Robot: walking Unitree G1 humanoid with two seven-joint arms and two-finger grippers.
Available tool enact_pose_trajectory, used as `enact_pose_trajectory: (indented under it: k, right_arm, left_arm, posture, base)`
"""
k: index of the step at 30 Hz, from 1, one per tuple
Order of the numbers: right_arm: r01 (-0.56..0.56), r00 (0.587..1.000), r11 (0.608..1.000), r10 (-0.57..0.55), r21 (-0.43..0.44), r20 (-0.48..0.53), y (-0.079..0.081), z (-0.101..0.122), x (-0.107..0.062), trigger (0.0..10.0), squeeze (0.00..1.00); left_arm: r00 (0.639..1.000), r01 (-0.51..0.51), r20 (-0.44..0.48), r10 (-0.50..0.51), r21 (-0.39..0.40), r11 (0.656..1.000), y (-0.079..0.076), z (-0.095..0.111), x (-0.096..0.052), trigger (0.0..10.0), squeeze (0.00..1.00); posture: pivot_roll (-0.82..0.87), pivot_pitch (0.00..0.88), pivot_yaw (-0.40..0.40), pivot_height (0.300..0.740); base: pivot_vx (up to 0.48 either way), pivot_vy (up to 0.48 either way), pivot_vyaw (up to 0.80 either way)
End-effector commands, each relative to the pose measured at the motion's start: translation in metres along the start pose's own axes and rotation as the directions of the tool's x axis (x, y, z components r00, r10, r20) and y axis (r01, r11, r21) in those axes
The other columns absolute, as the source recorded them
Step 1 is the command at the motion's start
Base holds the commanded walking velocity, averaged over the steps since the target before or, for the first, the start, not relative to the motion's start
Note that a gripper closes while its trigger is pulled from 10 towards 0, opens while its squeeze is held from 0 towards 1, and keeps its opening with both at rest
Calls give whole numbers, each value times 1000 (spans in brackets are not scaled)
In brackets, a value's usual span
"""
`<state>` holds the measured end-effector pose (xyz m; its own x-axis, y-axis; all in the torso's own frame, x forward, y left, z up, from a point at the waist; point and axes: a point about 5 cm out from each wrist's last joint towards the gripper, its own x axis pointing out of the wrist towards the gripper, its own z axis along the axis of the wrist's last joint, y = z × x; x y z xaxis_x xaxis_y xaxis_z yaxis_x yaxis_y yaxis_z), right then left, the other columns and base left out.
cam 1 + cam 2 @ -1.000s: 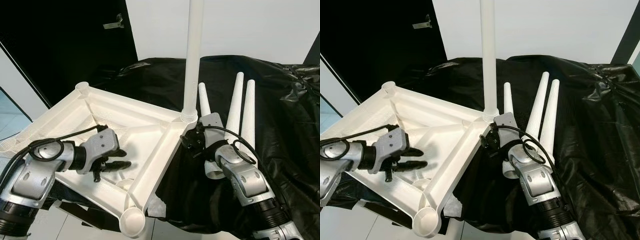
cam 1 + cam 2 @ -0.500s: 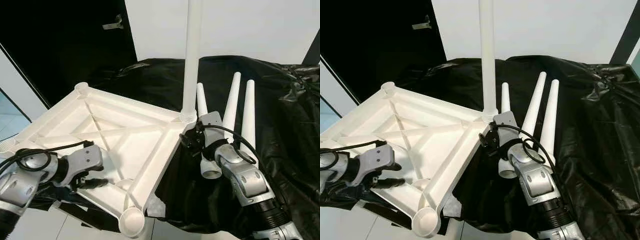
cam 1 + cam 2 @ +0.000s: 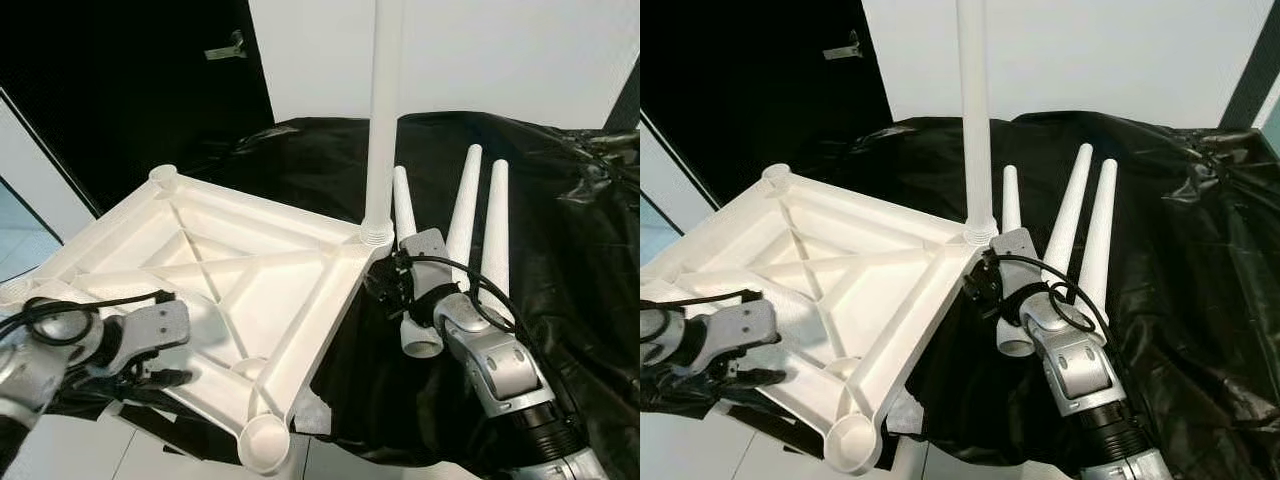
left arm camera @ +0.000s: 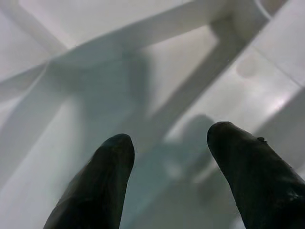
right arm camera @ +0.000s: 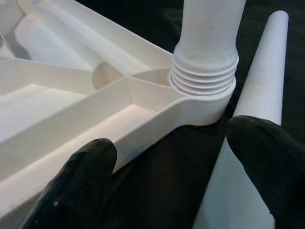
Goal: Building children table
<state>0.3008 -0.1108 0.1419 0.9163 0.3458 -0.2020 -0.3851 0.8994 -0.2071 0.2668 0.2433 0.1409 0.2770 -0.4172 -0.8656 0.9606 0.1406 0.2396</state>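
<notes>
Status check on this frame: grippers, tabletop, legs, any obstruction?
Left gripper open over tabletop. Right gripper open beside the fitted leg. Three loose legs on the black sheet. Nothing in the way.

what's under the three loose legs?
The three loose legs lie on black plastic sheeting, beside the upturned tabletop. What the sheeting covers is hidden. The right gripper overlaps one leg's wide end.
</notes>
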Motion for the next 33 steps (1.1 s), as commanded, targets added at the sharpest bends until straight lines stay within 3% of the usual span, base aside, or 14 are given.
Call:
enact_pose_trajectory:
  k: [1, 4, 9, 10, 11, 28, 33]
  right_arm:
    - [-18, 1000, 1000, 18, -4, 3, 4, 3, 1, 10000, 0]
    - [-12, 1000, 1000, 12, -6, 7, 4, 4, 1, 10000, 0]
    - [-4, 1000, 1000, 4, -2, 7, 4, 4, 0, 10000, 0]
    - [1, 1000, 1000, -1, -1, 6, 3, 3, -1, 10000, 0]
    - [7, 1000, 1000, -7, -3, 4, 2, 3, -2, 10000, 0]
    - [57, 998, 998, -58, 15, 20, -2, 4, -3, 10000, 0]
    - [90, 996, 996, -91, 23, 26, -6, 5, -3, 10000, 0]
  left_arm:
    - [997, -70, -35, 70, 9, 998, 4, -1, 11, 10000, 0]
    - [997, -78, -25, 78, 15, 997, 9, 6, 23, 10000, 0]
    - [996, -86, -22, 86, 13, 996, 13, 8, 30, 10000, 0]
    - [997, -76, -25, 76, 6, 997, 13, 7, 30, 4314, 0]
    - [997, -72, -28, 72, -1, 997, 14, 6, 30, 0, 0]
    - [983, -184, -7, 185, -92, 979, 35, 8, 33, 0, 0]
    - [930, -352, 25, 367, -226, 908, 53, 22, 38, 0, 0]
  posture:
    - [-3, 0, 94, 740]
    - [-15, 0, 103, 740]
    - [-16, 0, 104, 740]
    - [-26, 0, 113, 740]
    - [-29, 0, 116, 740]
    - [-23, 0, 122, 740]
    - [-20, 0, 129, 740]
  base:
    - [0, 0, 0]
    - [0, 0, 0]
    - [0, 0, 0]
    - [0, 0, 0]
    - [0, 0, 0]
    - [0, 0, 0]
    - [0, 0, 0]
